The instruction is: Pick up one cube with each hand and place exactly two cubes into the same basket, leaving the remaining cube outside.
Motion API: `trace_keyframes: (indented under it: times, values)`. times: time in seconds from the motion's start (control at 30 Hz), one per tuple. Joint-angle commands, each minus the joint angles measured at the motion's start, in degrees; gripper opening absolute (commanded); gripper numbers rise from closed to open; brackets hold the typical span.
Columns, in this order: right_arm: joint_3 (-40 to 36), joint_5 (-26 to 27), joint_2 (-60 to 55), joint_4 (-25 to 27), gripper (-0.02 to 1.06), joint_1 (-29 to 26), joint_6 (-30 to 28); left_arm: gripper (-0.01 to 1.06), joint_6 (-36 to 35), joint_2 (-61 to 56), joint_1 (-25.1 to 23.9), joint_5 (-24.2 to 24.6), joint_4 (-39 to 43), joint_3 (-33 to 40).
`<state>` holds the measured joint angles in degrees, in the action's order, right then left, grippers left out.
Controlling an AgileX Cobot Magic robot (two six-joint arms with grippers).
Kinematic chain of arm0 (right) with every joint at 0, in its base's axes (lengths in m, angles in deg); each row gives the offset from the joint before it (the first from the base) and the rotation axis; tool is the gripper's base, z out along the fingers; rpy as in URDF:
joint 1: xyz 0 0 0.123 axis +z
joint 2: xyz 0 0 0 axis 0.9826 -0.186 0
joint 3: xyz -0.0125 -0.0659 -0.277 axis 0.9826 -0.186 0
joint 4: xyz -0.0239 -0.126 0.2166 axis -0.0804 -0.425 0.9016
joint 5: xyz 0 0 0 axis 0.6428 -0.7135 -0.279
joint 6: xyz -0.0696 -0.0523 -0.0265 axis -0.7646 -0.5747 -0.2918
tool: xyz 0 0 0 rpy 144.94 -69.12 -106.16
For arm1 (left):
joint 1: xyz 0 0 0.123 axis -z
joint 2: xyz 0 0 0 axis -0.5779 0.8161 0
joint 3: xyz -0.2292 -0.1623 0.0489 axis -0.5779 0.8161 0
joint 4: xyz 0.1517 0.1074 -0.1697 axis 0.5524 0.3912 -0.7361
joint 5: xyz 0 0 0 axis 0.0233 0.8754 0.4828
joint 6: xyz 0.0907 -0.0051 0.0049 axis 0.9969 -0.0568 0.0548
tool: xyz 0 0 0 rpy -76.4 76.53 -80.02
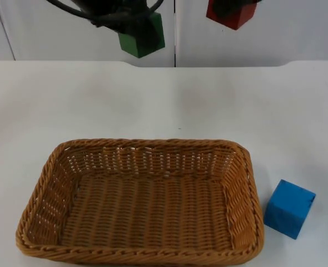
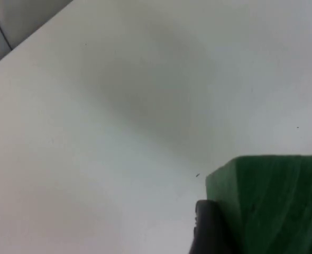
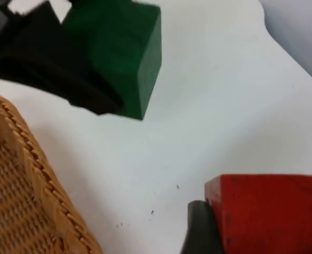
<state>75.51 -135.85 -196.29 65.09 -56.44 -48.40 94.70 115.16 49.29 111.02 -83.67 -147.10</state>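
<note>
Hanging high above the table's far side, well apart: left gripper [image 1: 137, 30] clamping a green cube [image 1: 143, 36] between its black fingers [image 2: 211, 230]; right gripper [image 1: 230, 8] pinching a red cube [image 1: 232, 14], one fingertip [image 3: 201, 233] pressing against its side. Both reaching in from the upper corners, each carrying its load clear of the surface.

The red cube [image 1: 232, 13] ran partly off the top view's upper edge, taking the right gripper with it. The left gripper's fingers [image 1: 132, 19] covered part of the green cube [image 1: 143, 37]. The basket [image 1: 36, 196] had its near rim just inside the frame.
</note>
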Motion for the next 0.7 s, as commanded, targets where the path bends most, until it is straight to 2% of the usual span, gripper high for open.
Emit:
trace_keyframes:
  times: [0.0, 0.4, 0.53, 0.57, 0.67]
  values:
    - [0.20, -0.89, 2.27, -0.73, 0.00, 0.20, 1.79, 0.00, -0.68, -2.49, -0.01, 0.02, 0.19, 1.30]
    - [0.20, -4.84, 4.39, -0.85, 0.00, 1.75, 4.42, 0.00, -0.57, -12.34, -0.01, -4.11, 2.92, 14.12]
    - [0.20, -4.88, 4.42, -4.13, 0.00, 3.94, 6.35, 0.00, -0.70, -15.34, -0.01, -4.11, 2.93, 16.63]
    - [0.20, -4.78, 4.42, -6.94, 0.00, 5.37, 8.47, 0.00, -0.70, -16.42, -0.01, -4.11, 2.93, 17.37]
    - [0.20, -5.02, 4.42, -11.13, 0.00, 7.69, 11.84, 0.00, -0.96, -19.21, -0.01, -4.43, 2.93, 20.31]
